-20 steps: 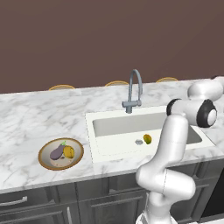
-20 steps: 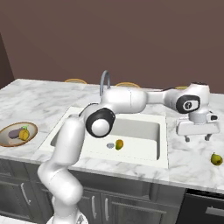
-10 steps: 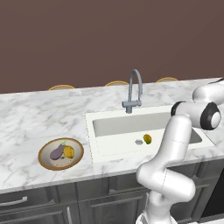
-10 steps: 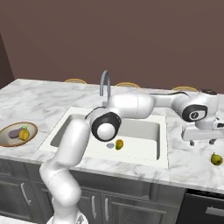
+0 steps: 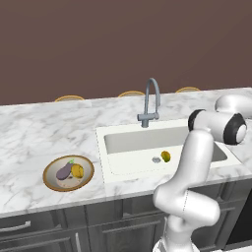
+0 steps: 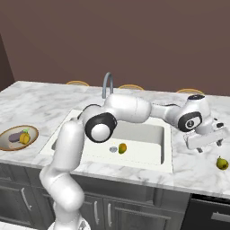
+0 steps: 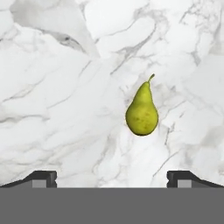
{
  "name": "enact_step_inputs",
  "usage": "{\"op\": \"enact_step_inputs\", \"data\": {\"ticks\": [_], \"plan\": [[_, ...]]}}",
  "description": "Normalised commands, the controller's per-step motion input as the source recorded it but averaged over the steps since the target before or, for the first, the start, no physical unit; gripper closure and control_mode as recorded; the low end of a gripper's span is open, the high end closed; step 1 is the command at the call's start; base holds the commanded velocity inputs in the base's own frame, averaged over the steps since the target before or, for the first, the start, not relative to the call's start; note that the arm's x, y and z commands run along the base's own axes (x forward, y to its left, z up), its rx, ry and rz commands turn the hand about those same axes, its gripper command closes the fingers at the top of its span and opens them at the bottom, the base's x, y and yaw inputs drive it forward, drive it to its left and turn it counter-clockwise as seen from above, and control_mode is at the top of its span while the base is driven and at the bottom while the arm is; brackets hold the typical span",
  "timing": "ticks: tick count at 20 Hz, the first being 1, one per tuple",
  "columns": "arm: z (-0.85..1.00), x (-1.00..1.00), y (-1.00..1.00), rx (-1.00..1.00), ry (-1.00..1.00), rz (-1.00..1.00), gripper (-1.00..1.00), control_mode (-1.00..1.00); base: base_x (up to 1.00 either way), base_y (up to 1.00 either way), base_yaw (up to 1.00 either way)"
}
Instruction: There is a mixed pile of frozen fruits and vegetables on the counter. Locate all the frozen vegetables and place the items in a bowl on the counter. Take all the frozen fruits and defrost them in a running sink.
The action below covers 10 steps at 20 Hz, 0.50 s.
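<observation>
Hovering gripper [image 7: 111, 179] spread wide over pear [image 7: 142, 113], sink [image 6: 152, 155] left of it

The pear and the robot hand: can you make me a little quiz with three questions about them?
1. True or false: the pear lies on the marble counter, not in the sink.
2. Is the gripper A) open with nothing in it, or B) shut on the pear?
3. Fill in: the bowl holds an eggplant and one ____ thing.

Key: 1 true. 2 A. 3 yellow.
</observation>
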Motion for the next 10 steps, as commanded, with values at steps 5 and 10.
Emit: {"op": "enact_step_inputs", "data": {"ticks": [5, 10], "plan": [[-0.03, 0.0, 0.07, -0.1, 0.22, 0.0, -1.0, -1.0, 0.0, 0.0, 0.0], [-0.05, 0.05, -0.28, 0.0, 0.11, -0.05, -1.0, -1.0, 0.0, 0.0, 0.0]]}}
